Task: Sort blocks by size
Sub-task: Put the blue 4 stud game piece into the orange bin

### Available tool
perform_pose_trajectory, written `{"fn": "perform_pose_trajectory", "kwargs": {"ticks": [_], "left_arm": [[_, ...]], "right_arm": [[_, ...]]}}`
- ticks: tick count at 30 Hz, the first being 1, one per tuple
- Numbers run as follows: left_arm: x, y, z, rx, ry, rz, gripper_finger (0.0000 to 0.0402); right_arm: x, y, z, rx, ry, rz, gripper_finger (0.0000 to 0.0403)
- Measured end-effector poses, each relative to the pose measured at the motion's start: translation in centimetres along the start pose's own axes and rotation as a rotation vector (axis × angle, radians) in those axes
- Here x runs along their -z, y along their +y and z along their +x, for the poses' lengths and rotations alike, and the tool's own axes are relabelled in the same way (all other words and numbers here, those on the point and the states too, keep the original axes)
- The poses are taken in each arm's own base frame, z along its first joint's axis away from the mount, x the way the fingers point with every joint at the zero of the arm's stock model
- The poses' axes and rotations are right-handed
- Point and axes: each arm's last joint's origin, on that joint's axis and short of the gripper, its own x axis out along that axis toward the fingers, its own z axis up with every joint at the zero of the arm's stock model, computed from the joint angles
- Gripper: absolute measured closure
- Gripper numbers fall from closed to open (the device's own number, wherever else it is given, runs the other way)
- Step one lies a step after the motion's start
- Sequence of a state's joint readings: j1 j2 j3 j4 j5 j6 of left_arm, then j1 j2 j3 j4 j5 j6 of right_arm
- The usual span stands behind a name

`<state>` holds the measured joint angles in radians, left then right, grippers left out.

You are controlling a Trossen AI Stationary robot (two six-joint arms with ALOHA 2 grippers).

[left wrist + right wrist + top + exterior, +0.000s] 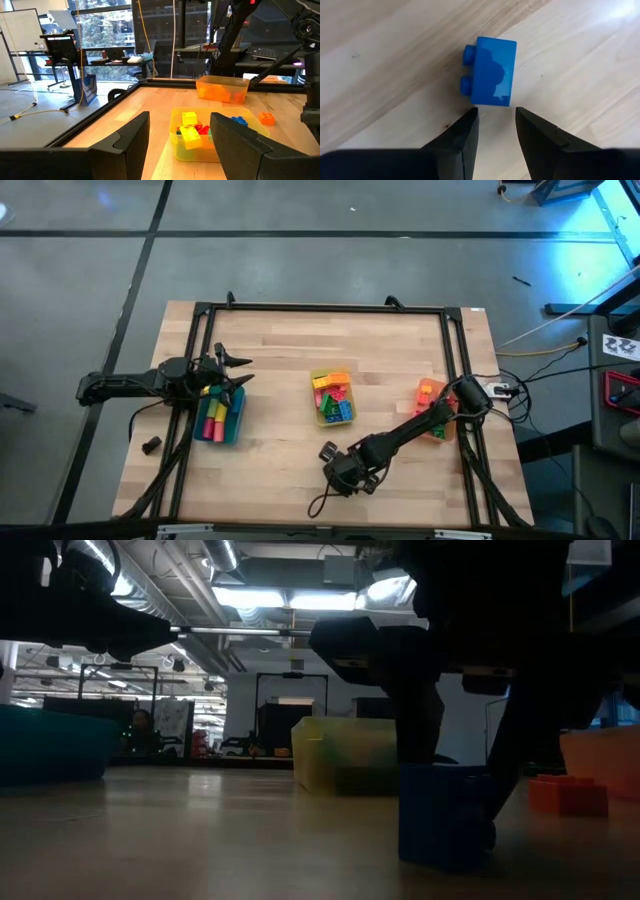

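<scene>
A blue block [492, 72] with two studs lies on its side on the wood table, near the table's front edge; in the low view the blue block [445, 815] sits under my right gripper's dark fingers. My right gripper [495, 117] points steeply down, its fingers a narrow gap apart with nothing between them, the tips at the block's near edge. My left gripper [180, 145] waits open and level at the table's left, above the blue bin [232, 425]. More blocks lie in the yellow bin [318, 412] and the orange bin [222, 90]. My right gripper's fingertips [470, 117] stand just at one end face of the blue block [490, 102], coming from above at a steep slant. I cannot tell whether they touch it. The block rests on the table on its side, studs pointing sideways.
A loose orange block [567, 795] lies on the table toward the orange bin [605, 760]. The yellow bin [345, 755] stands mid-table behind the blue block. A black frame [330, 308] runs around the table's edges. Bare wood lies between the bins.
</scene>
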<state>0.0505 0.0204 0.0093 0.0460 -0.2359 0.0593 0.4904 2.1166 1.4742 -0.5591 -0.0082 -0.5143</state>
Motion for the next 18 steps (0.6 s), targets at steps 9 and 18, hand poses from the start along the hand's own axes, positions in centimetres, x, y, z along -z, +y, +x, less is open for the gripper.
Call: {"fn": "perform_pose_trajectory", "kwargs": {"ticks": [9, 18], "left_arm": [[0.0, 0.0, 0.0, 0.0, 0.0, 0.0, 0.0208], [0.0, 0.0, 0.0, 0.0, 0.0, 0.0, 0.0208]], "right_arm": [[-0.06, 0.0, 0.03, -0.004, -0.012, 0.016, 0.0272], [-0.15, -0.16, 0.04, 0.033, -0.011, 0.015, 0.0271]]}}
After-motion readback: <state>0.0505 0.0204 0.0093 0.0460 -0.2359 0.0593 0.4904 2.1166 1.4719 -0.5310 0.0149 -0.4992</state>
